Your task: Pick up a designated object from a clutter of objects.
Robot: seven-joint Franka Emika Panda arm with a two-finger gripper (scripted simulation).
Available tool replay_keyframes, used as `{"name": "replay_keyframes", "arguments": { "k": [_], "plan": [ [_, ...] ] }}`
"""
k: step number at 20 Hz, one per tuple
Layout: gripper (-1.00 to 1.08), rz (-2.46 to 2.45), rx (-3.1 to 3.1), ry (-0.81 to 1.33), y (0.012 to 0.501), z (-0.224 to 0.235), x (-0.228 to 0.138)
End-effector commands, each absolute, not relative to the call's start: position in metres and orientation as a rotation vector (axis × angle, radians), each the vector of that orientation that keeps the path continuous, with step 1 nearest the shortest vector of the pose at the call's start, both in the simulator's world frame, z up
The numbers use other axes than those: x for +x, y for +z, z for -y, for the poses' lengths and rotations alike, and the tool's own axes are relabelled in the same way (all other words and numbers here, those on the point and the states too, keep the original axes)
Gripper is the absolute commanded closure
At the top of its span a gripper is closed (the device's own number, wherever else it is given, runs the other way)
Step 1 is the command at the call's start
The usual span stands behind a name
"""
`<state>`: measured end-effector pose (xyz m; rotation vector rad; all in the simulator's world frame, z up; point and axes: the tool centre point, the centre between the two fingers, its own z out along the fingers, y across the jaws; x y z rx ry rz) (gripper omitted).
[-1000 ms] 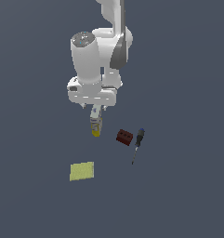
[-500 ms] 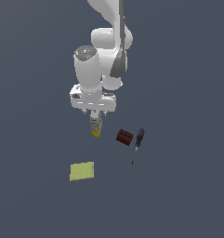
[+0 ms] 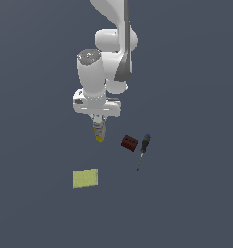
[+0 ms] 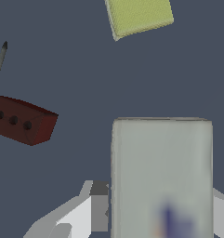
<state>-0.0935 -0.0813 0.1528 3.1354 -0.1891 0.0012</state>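
Observation:
The designated object [image 3: 99, 131], a tall narrow box with a white-grey upper part and a yellow foot, stands upright under my hand in the exterior view. In the wrist view its pale face with a blue mark [image 4: 162, 176] fills the space between my fingers. My gripper [image 3: 98, 127] straddles the box's upper part. A thin dark gap shows between one fingertip [image 4: 99, 204] and the box's edge, so the jaws stand open around it. The rest of the clutter of objects lies close by.
A dark red holed brick [image 3: 129, 142] and a thin screwdriver [image 3: 143, 150] lie on the exterior view's right of the box. A flat yellow-green square pad [image 3: 84, 178] lies nearer the camera. The brick [image 4: 23, 121] and pad [image 4: 139, 16] also show in the wrist view.
My hand has come down over the box, from above its top to around its upper part. The box, brick, screwdriver and pad have not moved.

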Motion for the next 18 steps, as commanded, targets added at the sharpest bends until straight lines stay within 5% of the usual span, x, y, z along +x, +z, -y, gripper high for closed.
{"name": "replay_keyframes", "arguments": {
  "k": [1,18],
  "plan": [
    [1.08,0.189,3.135,0.0,0.152,0.081,-0.094],
    [1.08,0.189,3.135,0.001,0.194,0.075,-0.076]
  ]
}}
